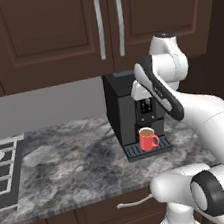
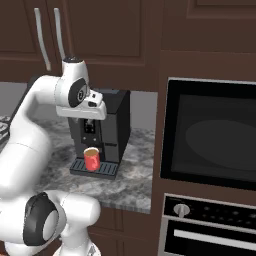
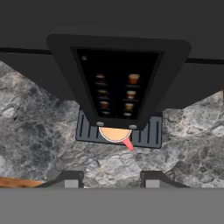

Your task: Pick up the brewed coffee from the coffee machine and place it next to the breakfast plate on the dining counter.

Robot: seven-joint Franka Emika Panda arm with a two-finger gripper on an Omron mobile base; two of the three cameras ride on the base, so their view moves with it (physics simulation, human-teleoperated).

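Coffee [image 1: 148, 139], red-mugged and brown-filled, sits upright on the machine's drip tray [image 1: 148, 149].

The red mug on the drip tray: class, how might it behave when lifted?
The red mug looks rigid, so probably firm to grip. Brown liquid reaches its rim, so tilting likely spills. Its side handle may shift balance; it sits under the coffee machine head, so lifting straight up looks awkward.

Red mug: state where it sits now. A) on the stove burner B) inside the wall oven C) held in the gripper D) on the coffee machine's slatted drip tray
D: the red mug stands on the slatted drip tray at the front of the black coffee machine.
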